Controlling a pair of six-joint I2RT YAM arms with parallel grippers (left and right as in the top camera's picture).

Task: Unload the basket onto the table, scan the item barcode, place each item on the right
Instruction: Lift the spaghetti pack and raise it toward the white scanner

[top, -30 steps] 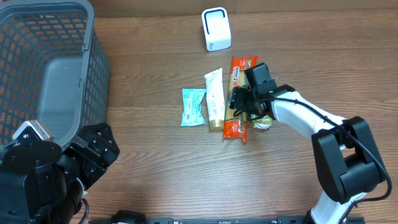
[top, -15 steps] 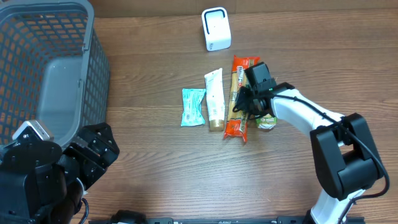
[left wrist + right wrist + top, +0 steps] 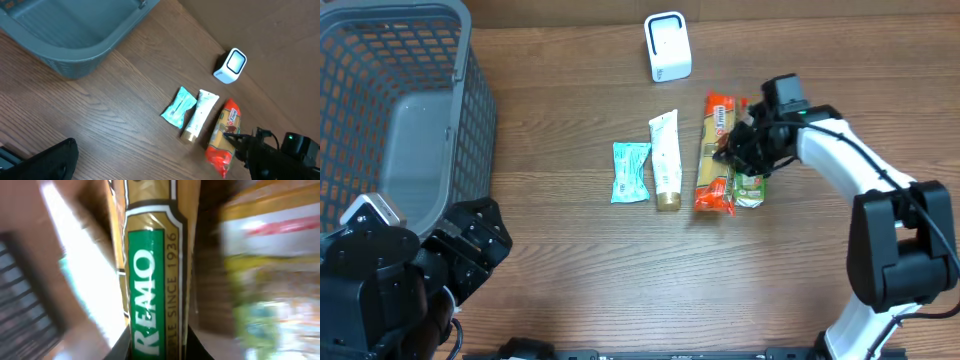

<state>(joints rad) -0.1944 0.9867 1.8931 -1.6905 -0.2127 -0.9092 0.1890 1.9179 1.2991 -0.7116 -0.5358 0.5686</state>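
The right gripper (image 3: 738, 152) is pinching a long packet (image 3: 716, 160). The packet is orange and red, with a see-through middle. The gripper comes at it from the packet's right side and holds it about halfway along. In the right wrist view the packet fills the picture, right up close, and runs straight out ahead of the gripper. It has a green label with white letters on it. The rest of that view is blurry. I cannot tell if the packet is off the table (image 3: 570, 290) or lying on it.

A small green packet (image 3: 751, 188) sits just below the right gripper, touching the long packet's right edge. On the other side of the long packet, away from the gripper, lies a white tube (image 3: 666, 160) with a gold cap. Next to the tube, even farther from the gripper, is a little teal packet (image 3: 631, 172). The white scanner box (image 3: 668, 46) stands well apart from the gripper, up toward the far edge of the table and a bit to its left.

The left gripper (image 3: 480, 238) is far away at the near left corner. Its fingers are spread wide and hold nothing. A big grey basket (image 3: 470, 110) stands just beyond it.
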